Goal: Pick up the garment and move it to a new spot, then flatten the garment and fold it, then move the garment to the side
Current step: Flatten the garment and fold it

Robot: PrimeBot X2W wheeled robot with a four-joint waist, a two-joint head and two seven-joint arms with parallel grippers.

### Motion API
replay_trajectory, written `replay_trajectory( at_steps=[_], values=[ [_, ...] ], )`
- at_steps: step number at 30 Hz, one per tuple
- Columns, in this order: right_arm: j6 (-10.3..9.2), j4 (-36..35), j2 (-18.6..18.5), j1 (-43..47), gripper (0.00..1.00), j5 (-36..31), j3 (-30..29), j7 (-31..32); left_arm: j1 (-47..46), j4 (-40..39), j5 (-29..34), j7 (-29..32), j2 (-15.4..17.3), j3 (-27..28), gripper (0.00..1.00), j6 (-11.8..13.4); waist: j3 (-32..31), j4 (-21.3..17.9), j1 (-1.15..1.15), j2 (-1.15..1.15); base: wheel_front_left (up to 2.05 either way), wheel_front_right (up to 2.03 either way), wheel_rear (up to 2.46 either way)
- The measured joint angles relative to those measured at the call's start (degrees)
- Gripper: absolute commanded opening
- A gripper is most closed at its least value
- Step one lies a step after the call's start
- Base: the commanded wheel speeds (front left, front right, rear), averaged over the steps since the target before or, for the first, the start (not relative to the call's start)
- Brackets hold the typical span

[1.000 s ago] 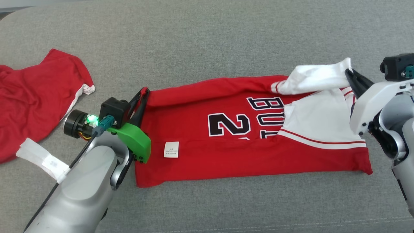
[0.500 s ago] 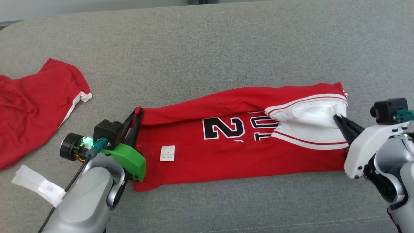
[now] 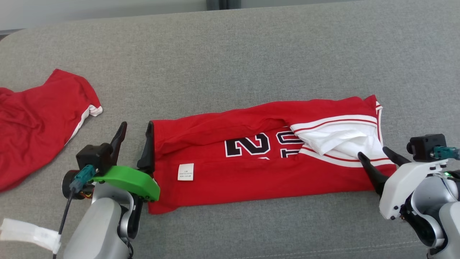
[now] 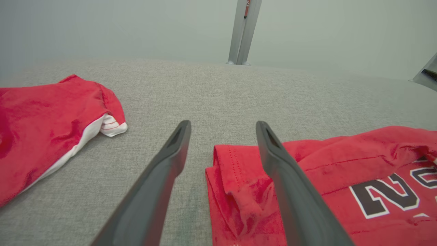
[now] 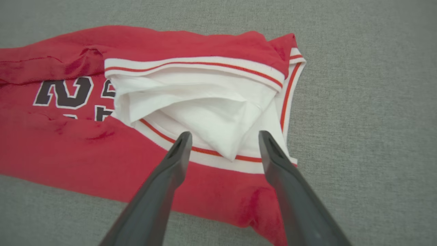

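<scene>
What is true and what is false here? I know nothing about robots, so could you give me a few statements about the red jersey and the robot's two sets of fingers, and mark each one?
1. The left fingers stand open beside the jersey's end. True.
2. The right fingers are clamped on the jersey's white fabric. False: the right fingers stand open and hold nothing.
3. The jersey lies folded into a long strip on the grey cushion. True.
4. Another red garment lies on the robot's right side. False: the second red garment lies on its left, apart from the jersey.
5. A small white label shows on the jersey. True.
</scene>
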Motion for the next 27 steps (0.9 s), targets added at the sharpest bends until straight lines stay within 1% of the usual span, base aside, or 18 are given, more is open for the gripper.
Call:
replay_trajectory(
  at_steps=[4,6,9,12,15,18,27],
  values=[
    [-0.01,-0.01,2.08,0.74,1.0,-0.36,-4.28,0.36,5.08,-6.5,0.77,-0.08,-3.34,7.2,1.0,-1.3,-0.81,0.43,0.0,0.0,0.0,0.0,0.0],
    [0.0,0.37,3.96,0.7,1.0,-1.91,-7.28,0.97,7.55,-9.73,1.74,-0.09,-5.06,10.89,1.0,-2.25,-1.27,0.7,0.0,0.0,0.0,0.0,0.0],
    [-0.04,2.12,7.02,-0.16,1.0,-4.45,-11.12,3.39,10.35,-13.24,3.76,-0.09,-6.82,14.56,1.0,-3.49,-1.79,1.16,0.0,0.0,0.0,0.0,0.0],
    [-0.03,4.02,9.39,-2.7,1.0,-7.14,-13.35,5.54,12.28,-15.4,5.84,-0.09,-7.88,16.93,1.0,-4.59,-2.04,1.63,0.0,0.0,0.0,0.0,0.0],
    [-0.04,7.12,10.79,-5.65,1.0,-8.64,-15.52,6.67,13.24,-17.1,7.95,-0.09,-8.33,18.24,1.0,-5.49,-1.94,2.12,0.0,0.0,0.0,0.0,0.0],
    [-0.04,10.78,11.84,-7.92,1.0,-10.17,-17.34,7.73,14.13,-17.63,8.8,-0.09,-8.65,18.8,1.0,-6.09,-1.71,2.78,0.0,0.0,0.0,0.0,0.0],
    [-0.04,19.38,12.95,-12.02,1.0,-13.37,-20.54,8.96,14.66,-17.85,7.97,-0.09,-8.71,18.3,1.0,-6.56,-0.49,5.26,0.0,0.0,0.0,0.0,0.0]
  ],
)
